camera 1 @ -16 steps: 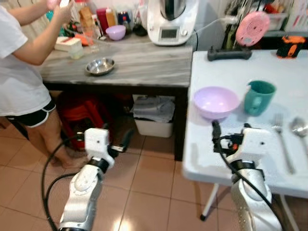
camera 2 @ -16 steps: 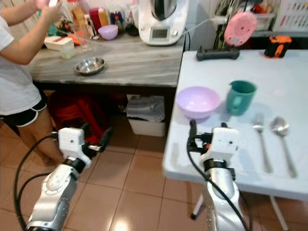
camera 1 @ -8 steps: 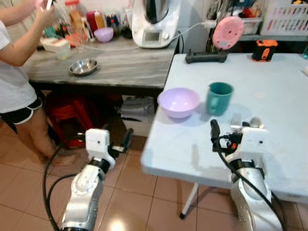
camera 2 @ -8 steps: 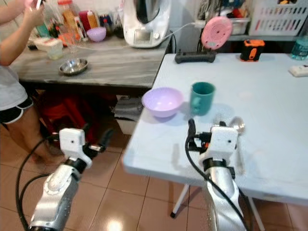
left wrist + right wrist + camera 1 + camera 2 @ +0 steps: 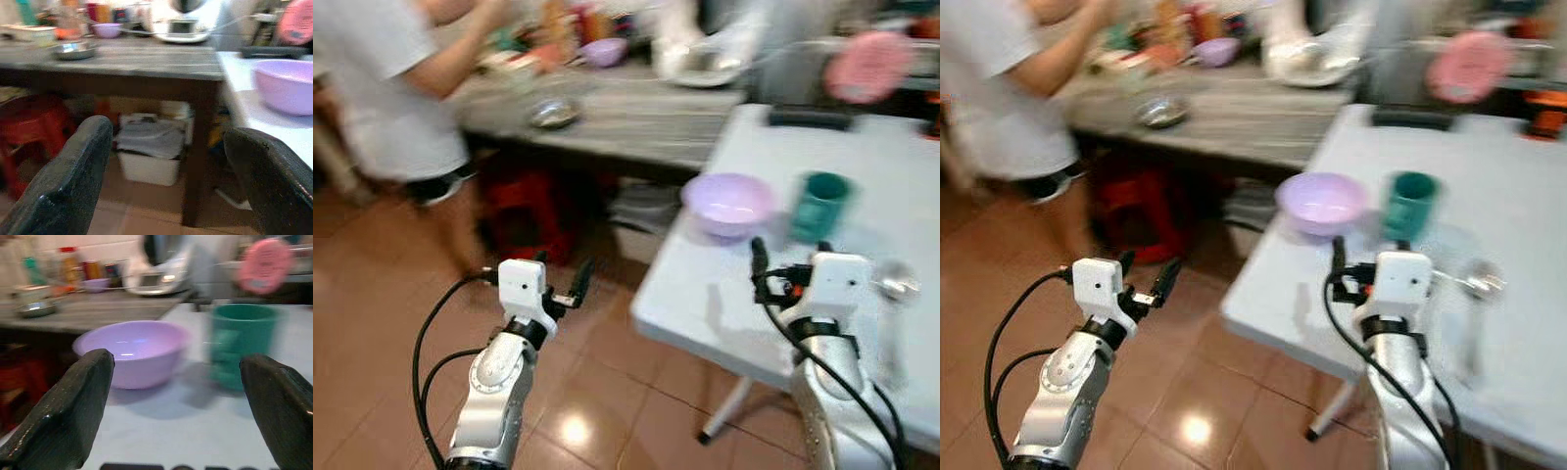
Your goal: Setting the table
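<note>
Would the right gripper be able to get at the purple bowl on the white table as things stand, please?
Probably yes. The right gripper is open and held above the white table, with the purple bowl straight ahead between its fingers and nothing between them. The green mug stands beside the bowl, apart from it.

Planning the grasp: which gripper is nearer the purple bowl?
Right. The right gripper is over the white table, just in front of the bowl. The left gripper is off the table over the floor, farther away.
</note>
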Robot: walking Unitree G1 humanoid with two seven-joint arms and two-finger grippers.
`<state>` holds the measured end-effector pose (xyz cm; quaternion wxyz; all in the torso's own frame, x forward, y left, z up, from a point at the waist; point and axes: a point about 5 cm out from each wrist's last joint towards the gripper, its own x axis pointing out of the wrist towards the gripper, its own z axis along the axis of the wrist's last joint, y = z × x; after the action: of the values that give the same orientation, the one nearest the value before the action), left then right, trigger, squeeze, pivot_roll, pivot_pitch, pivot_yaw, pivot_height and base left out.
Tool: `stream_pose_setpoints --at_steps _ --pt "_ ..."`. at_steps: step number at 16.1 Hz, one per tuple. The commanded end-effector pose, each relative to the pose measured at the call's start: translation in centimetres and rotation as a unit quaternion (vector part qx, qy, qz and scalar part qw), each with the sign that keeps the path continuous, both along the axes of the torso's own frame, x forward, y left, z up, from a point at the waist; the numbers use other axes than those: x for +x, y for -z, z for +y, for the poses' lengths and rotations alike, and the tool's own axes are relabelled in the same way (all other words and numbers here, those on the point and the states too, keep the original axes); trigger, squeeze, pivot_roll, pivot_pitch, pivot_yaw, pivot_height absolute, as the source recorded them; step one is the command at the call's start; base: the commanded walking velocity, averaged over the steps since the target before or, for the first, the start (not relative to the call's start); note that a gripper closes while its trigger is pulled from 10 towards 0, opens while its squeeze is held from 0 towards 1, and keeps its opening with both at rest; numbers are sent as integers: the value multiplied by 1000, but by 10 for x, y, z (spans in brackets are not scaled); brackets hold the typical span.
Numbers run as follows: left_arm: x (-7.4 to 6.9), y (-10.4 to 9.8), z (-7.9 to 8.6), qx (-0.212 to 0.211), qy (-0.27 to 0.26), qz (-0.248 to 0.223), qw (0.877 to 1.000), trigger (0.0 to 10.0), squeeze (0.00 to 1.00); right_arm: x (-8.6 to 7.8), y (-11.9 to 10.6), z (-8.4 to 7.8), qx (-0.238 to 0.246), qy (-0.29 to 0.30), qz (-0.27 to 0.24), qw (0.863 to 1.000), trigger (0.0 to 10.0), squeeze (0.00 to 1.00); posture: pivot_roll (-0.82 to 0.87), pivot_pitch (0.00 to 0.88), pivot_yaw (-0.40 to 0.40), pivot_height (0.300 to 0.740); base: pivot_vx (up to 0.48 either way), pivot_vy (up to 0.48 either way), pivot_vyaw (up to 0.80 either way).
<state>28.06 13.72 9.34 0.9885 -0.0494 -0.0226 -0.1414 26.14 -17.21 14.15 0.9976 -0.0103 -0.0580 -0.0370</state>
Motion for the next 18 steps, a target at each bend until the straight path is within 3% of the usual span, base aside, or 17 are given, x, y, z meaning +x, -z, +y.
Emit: stream_pose_setpoints --at_steps 1,4,8,13,14,18 --pt "1 -1 4 7 -2 -2 1000 10000 0 3 -1 4 -2 -11 2 1000 10000 0 -134 10 120 740 0 0 750" --pt "0 -1 -1 -9 22 1 1000 10000 0 13 -2 4 -11 -25 11 1000 10000 0 -130 19 117 740 0 0 246" --pt "-5 -2 -11 -22 95 -2 995 10000 0 20 -8 -1 -44 -13 4 999 10000 0 -126 32 105 740 0 0 0" --pt "-24 -2 -26 -28 209 -4 977 10000 0 43 -15 -7 -106 -35 31 993 10000 0 -133 81 86 740 0 0 0" --pt "-32 0 -29 -31 237 2 971 10000 0 54 -16 -8 -131 -64 54 988 10000 0 -137 99 82 740 0 0 0" --pt "-39 1 -32 -30 251 6 968 10000 0 73 -19 -11 -185 -121 88 971 10000 0 -136 117 68 740 0 0 0"
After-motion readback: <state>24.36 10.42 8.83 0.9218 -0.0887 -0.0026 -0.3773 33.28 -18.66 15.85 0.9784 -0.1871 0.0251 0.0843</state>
